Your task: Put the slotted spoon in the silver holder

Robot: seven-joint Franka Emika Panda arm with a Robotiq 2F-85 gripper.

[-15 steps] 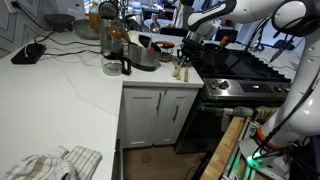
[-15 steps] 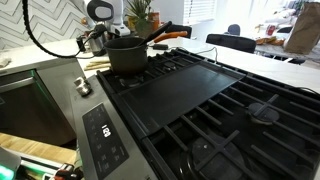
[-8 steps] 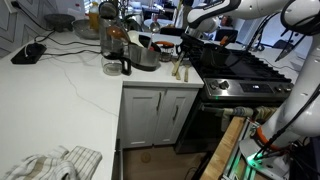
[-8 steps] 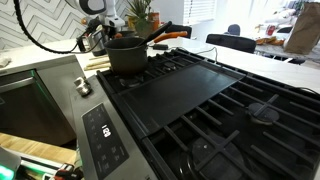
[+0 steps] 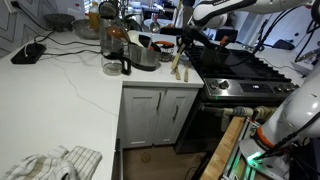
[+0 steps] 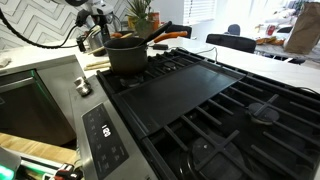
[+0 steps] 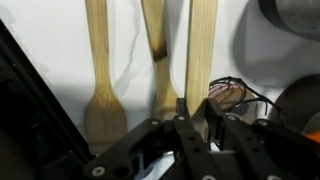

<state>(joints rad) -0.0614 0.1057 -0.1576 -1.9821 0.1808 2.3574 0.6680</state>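
My gripper (image 7: 197, 105) is shut on the handle of the slotted spoon (image 7: 201, 45), a pale wooden utensil. In an exterior view the gripper (image 5: 183, 44) holds it above the counter's right end, with the spoon (image 5: 177, 66) hanging down and tilted. The silver holder (image 5: 148, 60) stands a short way left of it, next to the glass jug. Two other pale wooden utensils (image 7: 100, 90) lie on the white counter beside the held one. The spoon's head is hidden in the wrist view.
A glass jug with black handle (image 5: 116, 55) stands left of the holder. A dark pot (image 6: 126, 55) sits on the black stove (image 5: 235, 70) right of the gripper. Coloured wires (image 7: 235, 95) lie near the jaws. A cloth (image 5: 50, 163) lies at the counter's near end.
My gripper has risen from the counter with the slotted spoon in it, and the arm has moved up and slightly back.
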